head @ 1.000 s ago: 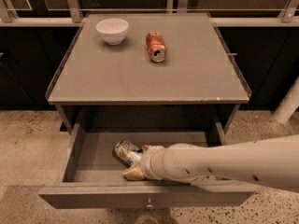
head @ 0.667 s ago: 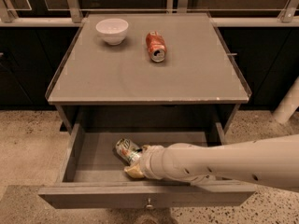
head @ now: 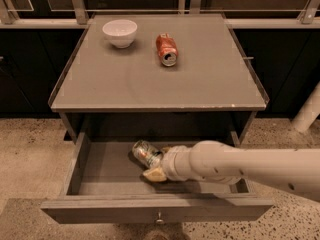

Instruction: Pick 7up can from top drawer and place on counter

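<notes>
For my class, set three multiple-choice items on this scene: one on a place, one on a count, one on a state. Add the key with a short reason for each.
1. Where is the 7up can?
A. on the floor
B. in the top drawer
C. on a shelf

2. How many drink cans are in view?
A. two
B. three
C. four

3. How does the red-orange can sit on the counter?
A. upright
B. stacked on another can
C. lying on its side

Key:
1 B: the 7up can lies inside the open drawer, with the gripper right at it, also in the drawer.
2 A: there is one can in the drawer and one on the counter.
3 C: its round end faces the camera, and it lies near the white bowl.
</notes>
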Action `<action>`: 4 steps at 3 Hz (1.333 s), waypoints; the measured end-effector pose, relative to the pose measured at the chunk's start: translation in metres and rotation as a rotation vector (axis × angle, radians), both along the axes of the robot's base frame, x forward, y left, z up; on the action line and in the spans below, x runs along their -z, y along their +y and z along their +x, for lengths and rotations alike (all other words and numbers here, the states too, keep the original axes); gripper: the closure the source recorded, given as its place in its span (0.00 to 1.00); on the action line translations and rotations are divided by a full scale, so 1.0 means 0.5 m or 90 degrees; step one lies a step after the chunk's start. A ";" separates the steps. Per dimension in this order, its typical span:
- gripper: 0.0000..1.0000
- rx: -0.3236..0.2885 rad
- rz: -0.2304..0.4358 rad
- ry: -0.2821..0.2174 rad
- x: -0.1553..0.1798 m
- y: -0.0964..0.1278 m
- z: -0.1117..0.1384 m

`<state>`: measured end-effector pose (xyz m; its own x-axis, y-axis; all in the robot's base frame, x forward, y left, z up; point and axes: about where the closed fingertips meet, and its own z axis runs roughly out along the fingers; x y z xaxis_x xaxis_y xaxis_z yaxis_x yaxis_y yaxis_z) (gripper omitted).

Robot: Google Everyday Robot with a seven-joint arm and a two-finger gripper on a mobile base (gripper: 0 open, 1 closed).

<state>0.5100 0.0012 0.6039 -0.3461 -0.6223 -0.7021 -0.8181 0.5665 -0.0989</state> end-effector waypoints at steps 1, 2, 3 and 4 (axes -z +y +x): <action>1.00 0.012 0.001 0.005 -0.084 -0.078 0.048; 1.00 0.009 -0.051 0.022 -0.171 -0.151 0.046; 1.00 0.027 -0.094 0.041 -0.238 -0.215 0.024; 1.00 0.054 -0.098 0.049 -0.316 -0.273 0.000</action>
<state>0.5099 -0.1355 0.7621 -0.4504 -0.6868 -0.5705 -0.7770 0.6163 -0.1285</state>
